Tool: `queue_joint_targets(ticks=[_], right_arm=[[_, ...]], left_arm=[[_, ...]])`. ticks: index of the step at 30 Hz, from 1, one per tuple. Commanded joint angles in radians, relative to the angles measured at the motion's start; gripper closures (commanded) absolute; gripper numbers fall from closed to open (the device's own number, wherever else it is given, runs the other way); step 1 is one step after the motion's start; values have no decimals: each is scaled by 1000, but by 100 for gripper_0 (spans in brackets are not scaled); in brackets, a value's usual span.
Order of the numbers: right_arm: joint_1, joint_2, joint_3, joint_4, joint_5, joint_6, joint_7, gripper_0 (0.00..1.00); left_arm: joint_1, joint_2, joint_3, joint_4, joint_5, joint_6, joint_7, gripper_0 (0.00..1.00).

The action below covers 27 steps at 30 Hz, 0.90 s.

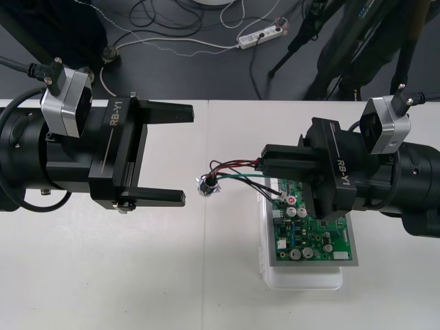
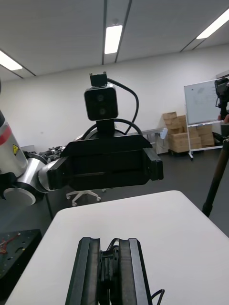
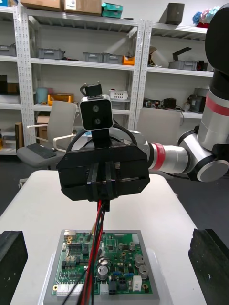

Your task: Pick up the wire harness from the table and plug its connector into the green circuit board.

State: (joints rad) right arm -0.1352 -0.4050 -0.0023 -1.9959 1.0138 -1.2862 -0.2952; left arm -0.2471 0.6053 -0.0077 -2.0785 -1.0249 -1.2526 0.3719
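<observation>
right gripper [image 1: 265, 162]: closed on the wire harness [image 1: 234, 164], apparently at its plug end, held high above the green circuit board [image 1: 309, 237] edge for insertion, with the socket [image 1: 208, 185] trailing free; left gripper [image 1: 185, 152]: fingers spread wide, empty, facing it as support.

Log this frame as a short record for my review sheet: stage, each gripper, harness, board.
stage: harness picked up, plug not seen in the board
right gripper: shut on the wire harness, high above the board's far left corner
left gripper: open, empty, facing the right gripper
socket: between the two grippers, left of the board
green circuit board: on its white base
</observation>
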Motion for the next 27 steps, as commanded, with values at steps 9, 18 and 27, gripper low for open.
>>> queue_joint_targets(ticks=[9, 18, 27], right_arm=[[74, 14, -24, -184, 115, 88, 18, 97], [85, 15, -18, -258, 155, 117, -22, 97], [85, 3, -16, -304, 200, 127, -91, 97]], left_arm=[[2, -22, 28, -6, 22, -56, -60, 0], [3, -30, 3, 11, 14, -53, -59, 0], [0, -33, -28, 38, 22, -51, -68, 0]])
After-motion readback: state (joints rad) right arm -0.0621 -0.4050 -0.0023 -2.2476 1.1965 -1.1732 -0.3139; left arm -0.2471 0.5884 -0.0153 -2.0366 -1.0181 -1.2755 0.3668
